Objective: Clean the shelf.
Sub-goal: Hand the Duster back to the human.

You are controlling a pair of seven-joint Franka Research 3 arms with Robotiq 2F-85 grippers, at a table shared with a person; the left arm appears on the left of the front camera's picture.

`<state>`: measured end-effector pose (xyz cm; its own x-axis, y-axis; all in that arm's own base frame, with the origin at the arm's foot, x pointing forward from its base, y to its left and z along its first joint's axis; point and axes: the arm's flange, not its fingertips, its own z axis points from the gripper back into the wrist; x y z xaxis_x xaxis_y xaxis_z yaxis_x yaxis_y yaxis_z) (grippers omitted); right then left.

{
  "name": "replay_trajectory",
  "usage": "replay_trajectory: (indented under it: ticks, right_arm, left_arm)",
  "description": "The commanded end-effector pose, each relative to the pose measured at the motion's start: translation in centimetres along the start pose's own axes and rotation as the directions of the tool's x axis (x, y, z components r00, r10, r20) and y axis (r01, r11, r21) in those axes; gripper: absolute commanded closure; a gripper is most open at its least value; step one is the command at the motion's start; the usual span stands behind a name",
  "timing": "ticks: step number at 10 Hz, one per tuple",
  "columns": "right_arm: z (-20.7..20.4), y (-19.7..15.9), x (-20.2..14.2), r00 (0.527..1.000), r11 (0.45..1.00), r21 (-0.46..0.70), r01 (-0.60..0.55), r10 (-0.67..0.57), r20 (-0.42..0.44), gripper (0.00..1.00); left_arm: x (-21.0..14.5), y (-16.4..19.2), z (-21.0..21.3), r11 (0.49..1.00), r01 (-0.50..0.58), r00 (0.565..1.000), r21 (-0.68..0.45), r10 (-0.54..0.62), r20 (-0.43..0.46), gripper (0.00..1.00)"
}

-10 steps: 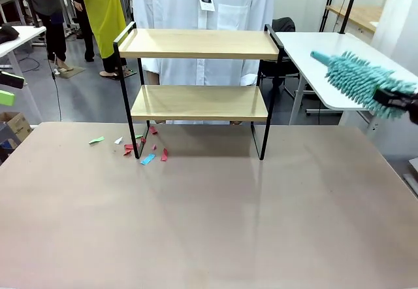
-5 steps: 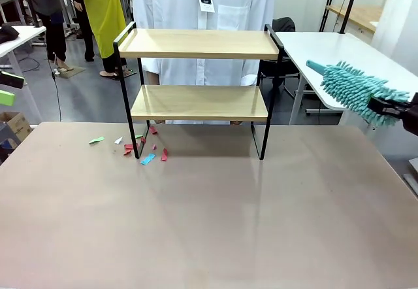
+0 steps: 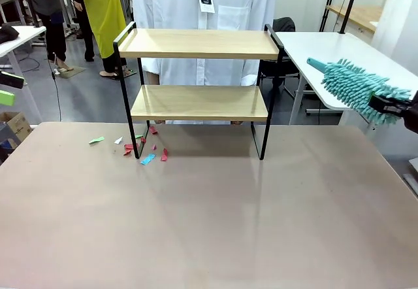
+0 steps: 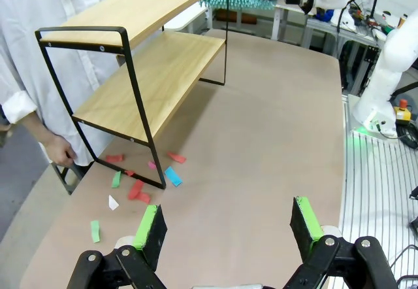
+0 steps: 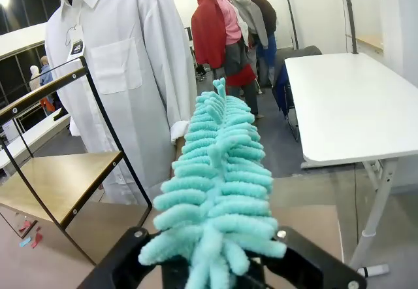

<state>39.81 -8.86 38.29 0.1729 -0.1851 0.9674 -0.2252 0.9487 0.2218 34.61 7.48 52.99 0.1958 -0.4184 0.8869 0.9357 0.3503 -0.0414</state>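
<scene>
The shelf stands at the far middle of the table, both light wooden boards bare. To its right my right gripper is shut on the fluffy head of a teal duster, held in the air level with the upper board and pointing left toward it. The right wrist view has the duster rising from that gripper, with the shelf to the left. My left gripper hangs open over the table's left side, facing the shelf, nothing between its green pads.
Small red, blue, green and white paper scraps lie on the table by the shelf's left front foot. A person in a white coat stands right behind the shelf, one hand low. A white side table stands at the right.
My right gripper has shifted the duster a little lower. The left gripper, the shelf and the scraps have not moved.
</scene>
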Motion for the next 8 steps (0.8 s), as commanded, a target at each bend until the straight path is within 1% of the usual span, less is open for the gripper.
replay_trajectory:
  ticks: [1, 8]
  right_arm:
    - [0.15, 0.2, 0.34, 1.0, 1.0, -0.011, -0.006, 0.006, -0.011, 0.83]
    - [0.15, 0.2, 0.34, 1.0, 1.0, -0.011, -0.006, 0.006, -0.011, 0.83]
  left_arm:
    - [0.18, 0.1, 0.01, 1.0, 0.014, 0.999, -0.003, -0.013, 0.031, 0.0]
    - [0.18, 0.1, 0.01, 1.0, 0.014, 0.999, -0.003, -0.013, 0.031, 0.0]
